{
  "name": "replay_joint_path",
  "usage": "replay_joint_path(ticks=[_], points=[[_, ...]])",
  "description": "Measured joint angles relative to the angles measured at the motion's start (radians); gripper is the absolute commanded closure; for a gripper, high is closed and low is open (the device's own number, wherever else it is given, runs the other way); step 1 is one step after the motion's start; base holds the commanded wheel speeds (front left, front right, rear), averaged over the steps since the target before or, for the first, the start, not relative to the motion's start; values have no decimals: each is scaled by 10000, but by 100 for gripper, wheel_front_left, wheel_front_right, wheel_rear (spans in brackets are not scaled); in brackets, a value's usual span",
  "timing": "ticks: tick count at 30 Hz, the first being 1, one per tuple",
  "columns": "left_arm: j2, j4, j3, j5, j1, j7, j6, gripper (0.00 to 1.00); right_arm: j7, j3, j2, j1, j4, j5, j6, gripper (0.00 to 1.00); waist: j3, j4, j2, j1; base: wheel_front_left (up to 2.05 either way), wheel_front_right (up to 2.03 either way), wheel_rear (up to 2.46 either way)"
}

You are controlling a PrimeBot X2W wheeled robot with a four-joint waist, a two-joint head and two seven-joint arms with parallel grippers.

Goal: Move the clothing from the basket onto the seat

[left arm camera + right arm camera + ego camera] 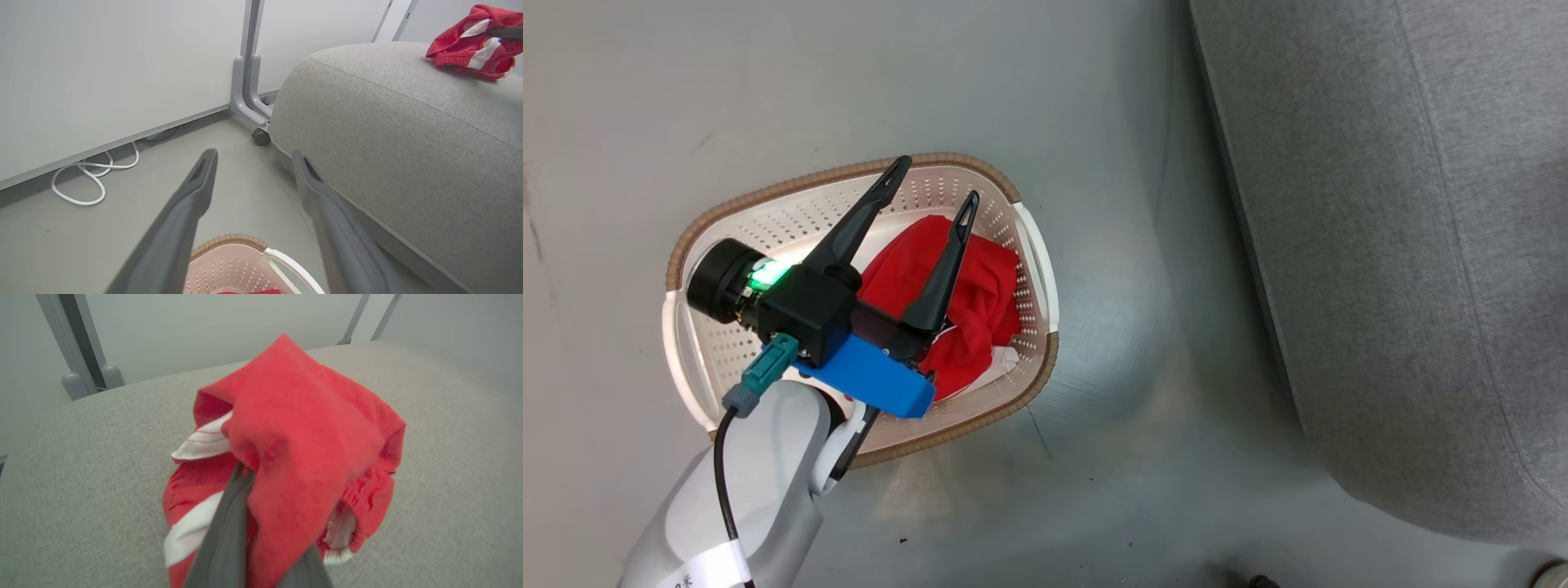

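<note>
My left gripper: fingers spread wide, holding nothing, poised above the basket. One red garment lies bunched inside the basket, on the side nearer the seat. The basket stands on the floor, near the seat but apart from it. My right gripper: fingers pressed together, pinching the other red garment, which sits crumpled on top of the seat, white stripes showing.
</note>
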Motion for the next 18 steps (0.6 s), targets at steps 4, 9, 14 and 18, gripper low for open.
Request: replay_joint_path(ticks=[4,9,14,18], points=[[-29,2,-10,10,-35,0,0,0,-336,-71,105,-12,571,-174,0,100,141,105,0,0,0,0,0],[-134,25,-33,6,-195,0,0,0,-644,-113,79,-40,980,-343,0,93,100,150,1,0,0,0,0],[-155,79,-50,-4,-209,0,0,0,-740,-79,-19,-122,1216,-510,0,0,5,101,0,0,0,0,0],[-198,42,-15,-6,-213,0,0,0,-782,-36,-31,-169,1321,-523,0,0,-91,65,0,-1,0,0,0]])
